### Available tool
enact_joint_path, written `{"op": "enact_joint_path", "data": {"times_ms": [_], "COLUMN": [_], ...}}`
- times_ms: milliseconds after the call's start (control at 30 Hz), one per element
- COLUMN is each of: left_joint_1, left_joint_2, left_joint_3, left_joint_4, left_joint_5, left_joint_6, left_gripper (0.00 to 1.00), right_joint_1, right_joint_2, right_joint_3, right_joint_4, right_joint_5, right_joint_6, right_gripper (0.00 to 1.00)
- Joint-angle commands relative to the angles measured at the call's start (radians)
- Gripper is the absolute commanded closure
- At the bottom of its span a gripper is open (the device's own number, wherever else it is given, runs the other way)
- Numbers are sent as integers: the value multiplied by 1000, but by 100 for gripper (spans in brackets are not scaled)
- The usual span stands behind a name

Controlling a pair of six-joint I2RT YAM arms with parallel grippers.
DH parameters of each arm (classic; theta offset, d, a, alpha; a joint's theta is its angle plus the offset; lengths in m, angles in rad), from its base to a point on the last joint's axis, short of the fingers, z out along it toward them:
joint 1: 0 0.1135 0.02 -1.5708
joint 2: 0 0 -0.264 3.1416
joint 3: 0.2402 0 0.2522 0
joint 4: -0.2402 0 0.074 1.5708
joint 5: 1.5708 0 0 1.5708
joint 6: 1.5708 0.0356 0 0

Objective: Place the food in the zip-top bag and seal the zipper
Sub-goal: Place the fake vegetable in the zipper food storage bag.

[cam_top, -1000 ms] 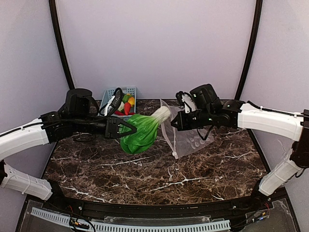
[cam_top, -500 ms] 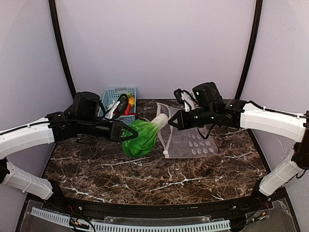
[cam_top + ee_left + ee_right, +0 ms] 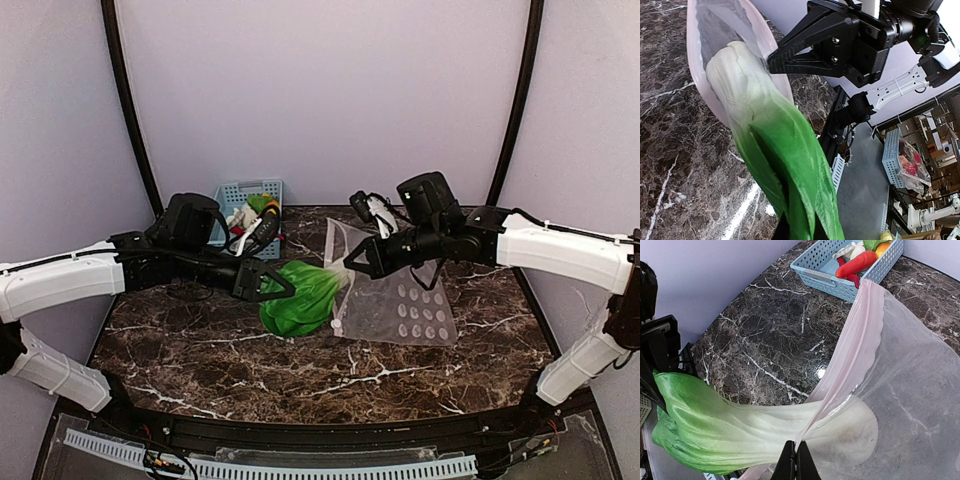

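The left hand (image 3: 272,286) is closed on the leafy green end of a toy bok choy (image 3: 300,300) and holds it nearly level above the table (image 3: 250,370), white stalk pointing right. The right hand (image 3: 352,265) is pinched fully shut on the upper lip of the zip-top bag (image 3: 405,305), gripping it at the pinkish zipper (image 3: 855,350) and holding that edge up so the mouth gapes toward the left arm.

In the right wrist view, the bok choy's white stalk end sits just inside the bag mouth, seen through the clear plastic, while its green leaves are wholly outside. The rest of the dotted bag slopes down to the table right of centre.

At the back left of the table stands a light-blue lattice basket (image 3: 232,195), well apart from the bag. It holds the other food: a long red-orange toy (image 3: 856,264), a white toy (image 3: 847,251), and yellow and green pieces at its far end, too small to tell more.
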Motion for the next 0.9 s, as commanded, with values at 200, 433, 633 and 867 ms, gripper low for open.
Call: {"op": "enact_joint_path", "data": {"times_ms": [200, 433, 633, 867], "left_joint_1": [-6, -6, -6, -18], "left_joint_2": [8, 44, 63, 81], "left_joint_3": [68, 82, 85, 69], "left_joint_4": [-62, -24, 26, 142], "left_joint_5": [99, 81, 68, 35], "left_joint_6": [128, 112, 84, 14], "left_gripper": [99, 99, 99, 99], "right_joint_1": [4, 5, 5, 5], "right_joint_2": [-18, -44, -44, -12], "right_joint_3": [-8, -35, -58, -63], "right_joint_4": [-13, 43, 96, 162], "right_joint_5": [-210, -347, -388, -425], "right_joint_6": [-156, -153, -113, -80], "right_gripper": [100, 100, 100, 100]}}
